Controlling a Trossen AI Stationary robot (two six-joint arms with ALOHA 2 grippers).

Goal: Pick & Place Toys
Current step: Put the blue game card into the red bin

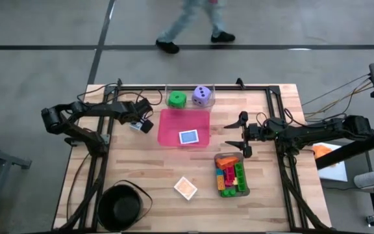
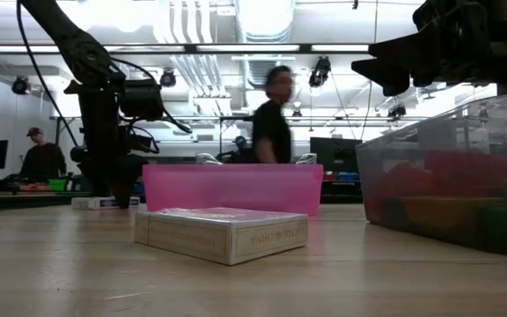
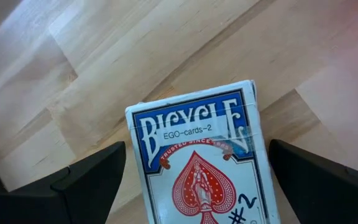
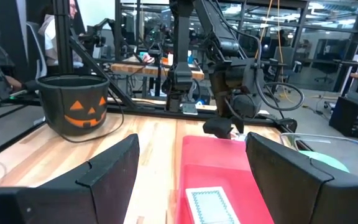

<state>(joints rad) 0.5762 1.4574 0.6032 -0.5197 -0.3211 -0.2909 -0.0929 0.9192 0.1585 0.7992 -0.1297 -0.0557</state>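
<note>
In the low view, nearest the lens, the orange card deck lies flat on the wood at lower centre; seen from above it sits in the lower middle, apart from every tray. Nothing is near it, so it looks to be left for a later turn.

Further back, at the upper left of the high view, the left gripper hangs low over a blue Bicycle card deck just outside the left wall of the pink tray. Its fingers are spread wide, one on each side of the deck, not yet pinching it. The risk lies here: the deck appears turned a little against the jaw line, so a close could catch a corner and spin or skid it on the smooth wood. If the fingers stop too high, they may slide off the box.

A second blue deck already lies inside the pink tray. A careless drop could land on it or clip the tray wall.

At centre right the right gripper waits with its fingers apart, holding nothing, above the clear bin of bricks. Beyond, at top centre, the green die and the purple die sit in a clear tray.
</note>
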